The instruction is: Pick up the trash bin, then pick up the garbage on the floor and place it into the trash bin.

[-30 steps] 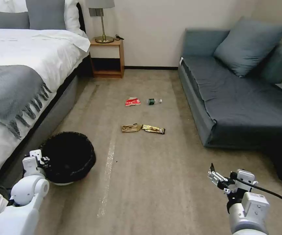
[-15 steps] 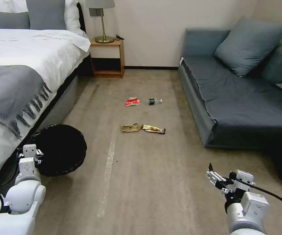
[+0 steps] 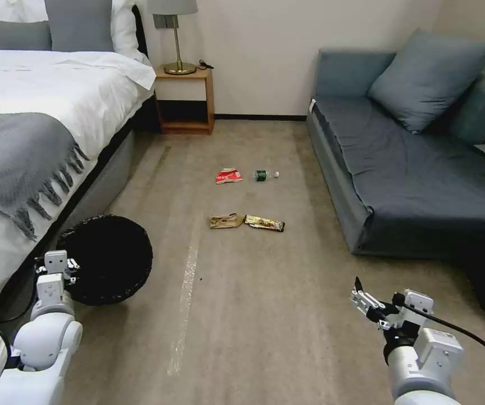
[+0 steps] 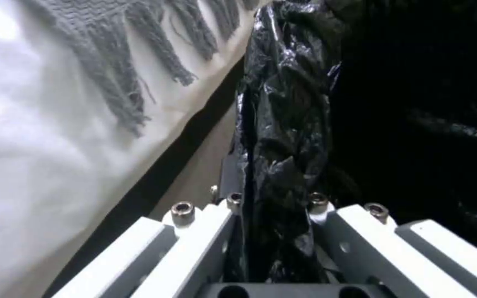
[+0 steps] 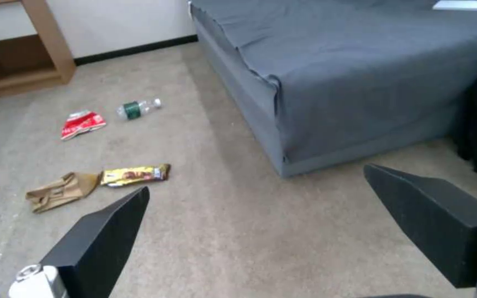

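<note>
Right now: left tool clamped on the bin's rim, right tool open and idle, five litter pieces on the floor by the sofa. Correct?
Not quite: the head view shows four pieces, not five: red-and-white wrapper, bottle, brown paper bag, gold-brown snack wrapper. The rest holds: the left tool is clamped on the trash bin rim, and the right tool is open and idle.

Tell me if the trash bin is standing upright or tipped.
Tipped: the trash bin turns its black-lined mouth toward the head camera, the left gripper shut on its rim.
</note>
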`<state>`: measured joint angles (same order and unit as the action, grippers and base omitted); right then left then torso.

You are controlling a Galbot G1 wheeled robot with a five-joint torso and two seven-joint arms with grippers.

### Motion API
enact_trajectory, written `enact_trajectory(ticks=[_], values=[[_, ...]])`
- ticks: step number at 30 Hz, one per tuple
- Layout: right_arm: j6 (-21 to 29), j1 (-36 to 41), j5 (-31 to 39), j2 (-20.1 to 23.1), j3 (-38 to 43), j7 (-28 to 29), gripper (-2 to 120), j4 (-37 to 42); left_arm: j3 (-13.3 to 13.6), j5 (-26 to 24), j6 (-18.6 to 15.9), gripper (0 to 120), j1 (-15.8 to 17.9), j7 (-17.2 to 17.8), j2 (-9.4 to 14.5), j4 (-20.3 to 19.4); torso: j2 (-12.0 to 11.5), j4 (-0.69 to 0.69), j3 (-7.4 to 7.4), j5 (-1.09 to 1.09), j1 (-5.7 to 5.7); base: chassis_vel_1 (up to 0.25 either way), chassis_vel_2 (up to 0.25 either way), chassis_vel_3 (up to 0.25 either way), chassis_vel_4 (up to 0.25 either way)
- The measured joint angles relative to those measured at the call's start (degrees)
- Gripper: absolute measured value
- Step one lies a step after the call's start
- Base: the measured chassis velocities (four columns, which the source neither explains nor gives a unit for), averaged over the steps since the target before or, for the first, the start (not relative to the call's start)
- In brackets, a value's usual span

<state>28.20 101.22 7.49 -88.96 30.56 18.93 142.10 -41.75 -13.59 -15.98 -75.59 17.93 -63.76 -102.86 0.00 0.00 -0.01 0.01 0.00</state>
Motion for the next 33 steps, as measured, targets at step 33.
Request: enact_trajectory(ticks=[33], values=[[0.7, -1.2, -0.5, -0.6, 0.1, 0.4, 100, -2.4, 1.9, 0.4, 0.8, 1, 0.6, -0.7, -0.8, 1.0, 0.0, 0.01, 0.01, -0.02, 0.0, -0.119, 0.113, 0.119, -0.116]])
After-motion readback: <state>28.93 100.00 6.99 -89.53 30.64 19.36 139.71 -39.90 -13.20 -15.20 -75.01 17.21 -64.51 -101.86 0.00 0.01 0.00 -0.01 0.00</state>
